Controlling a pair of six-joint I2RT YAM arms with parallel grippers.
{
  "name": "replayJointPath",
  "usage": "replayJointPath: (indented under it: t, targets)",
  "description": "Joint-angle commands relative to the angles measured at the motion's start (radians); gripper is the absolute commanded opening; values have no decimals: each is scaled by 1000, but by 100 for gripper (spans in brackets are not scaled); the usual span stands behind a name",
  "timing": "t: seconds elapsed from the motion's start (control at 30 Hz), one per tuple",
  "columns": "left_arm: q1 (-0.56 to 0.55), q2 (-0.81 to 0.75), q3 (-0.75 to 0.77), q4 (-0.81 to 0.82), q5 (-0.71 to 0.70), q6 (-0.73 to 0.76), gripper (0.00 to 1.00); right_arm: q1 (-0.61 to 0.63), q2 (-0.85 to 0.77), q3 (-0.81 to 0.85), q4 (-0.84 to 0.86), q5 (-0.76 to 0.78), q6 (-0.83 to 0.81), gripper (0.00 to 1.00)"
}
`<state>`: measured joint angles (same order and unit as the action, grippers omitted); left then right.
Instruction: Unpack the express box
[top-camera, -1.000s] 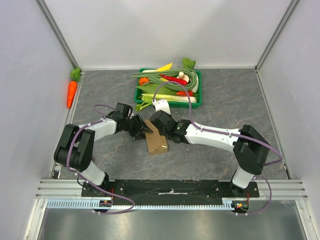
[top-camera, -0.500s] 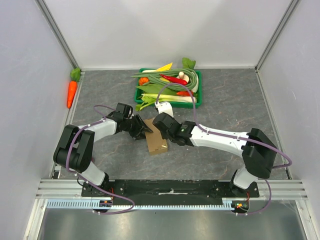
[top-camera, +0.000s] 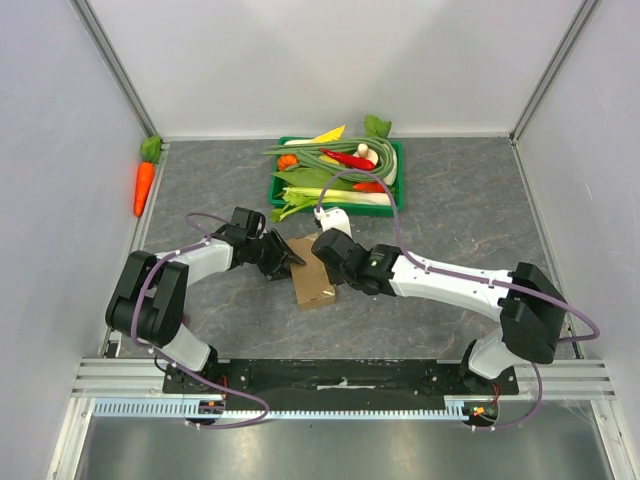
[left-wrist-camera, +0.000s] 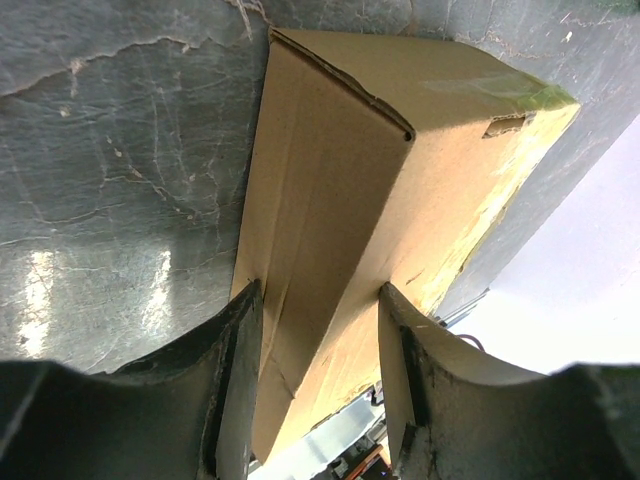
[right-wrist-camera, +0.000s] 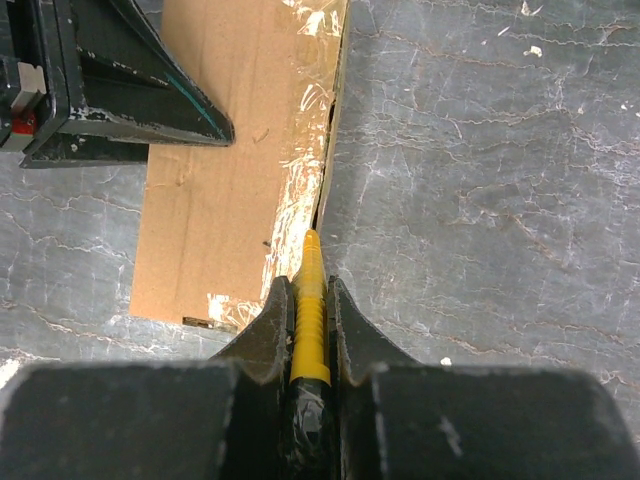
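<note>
The express box (top-camera: 312, 278), a small brown carton, lies on the grey table between both arms. My left gripper (top-camera: 284, 257) straddles its left end; in the left wrist view the box (left-wrist-camera: 330, 180) sits between my fingers, and the gripper (left-wrist-camera: 318, 300) is shut on it. My right gripper (top-camera: 332, 262) is over the box's right edge, shut on a yellow ridged cutter (right-wrist-camera: 311, 265). In the right wrist view the gripper (right-wrist-camera: 310, 295) points the cutter's tip at the taped seam along the box's (right-wrist-camera: 220, 190) right edge. The left gripper's black fingers (right-wrist-camera: 140, 90) show at the upper left.
A green tray (top-camera: 398, 180) piled with vegetables stands just behind the box. A toy carrot (top-camera: 144, 186) lies by the left wall. White walls enclose the table on three sides. The right arm's cable loops above the tray's front.
My right gripper has shifted slightly right and nearer along the box's edge, and its arm has drawn back. The left gripper and the box have stayed put.
</note>
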<state>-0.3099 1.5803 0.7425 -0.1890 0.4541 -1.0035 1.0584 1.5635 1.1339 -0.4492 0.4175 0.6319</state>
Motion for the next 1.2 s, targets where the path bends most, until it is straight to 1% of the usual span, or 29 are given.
replayJointPath:
  t: [0.0,0.2,0.3,0.5,0.53,0.6,0.67,0.7,0.83,0.9,1.0,1.03,1.1,1.17]
  targets:
    - [20,38,-31,10,-255,-73,30,35,-49,-37,-132,-147,31,0]
    - [20,40,-38,10,-249,-69,30,41,-49,-65,-138,-163,37,0]
    - [20,29,-34,13,-217,-37,35,41,-31,-56,-137,-120,41,0]
    - [20,-29,-14,-13,-132,77,65,41,52,42,-99,-26,23,0]
    - [20,-40,-15,-23,-130,103,68,41,64,58,-94,-4,23,0]
    - [20,-71,-18,-49,-127,126,76,41,99,102,-92,18,28,0]
    - [20,-89,-29,-61,-123,147,82,41,134,125,-83,43,31,0]
    - [20,-98,-38,-64,-111,152,83,41,145,150,-79,52,37,0]
    - [20,-106,-80,-50,-65,149,84,43,182,185,-63,63,25,0]
    - [19,-108,-107,-29,-32,137,82,41,193,196,-57,81,19,0]
    - [18,-109,-138,17,11,108,75,41,207,210,-54,109,9,0]
    - [14,-108,-146,29,15,100,69,41,211,213,-52,110,11,0]
    - [12,-92,-157,51,20,69,64,41,213,214,-52,109,15,0]
    - [12,-80,-158,60,15,36,56,41,199,198,-52,101,25,0]
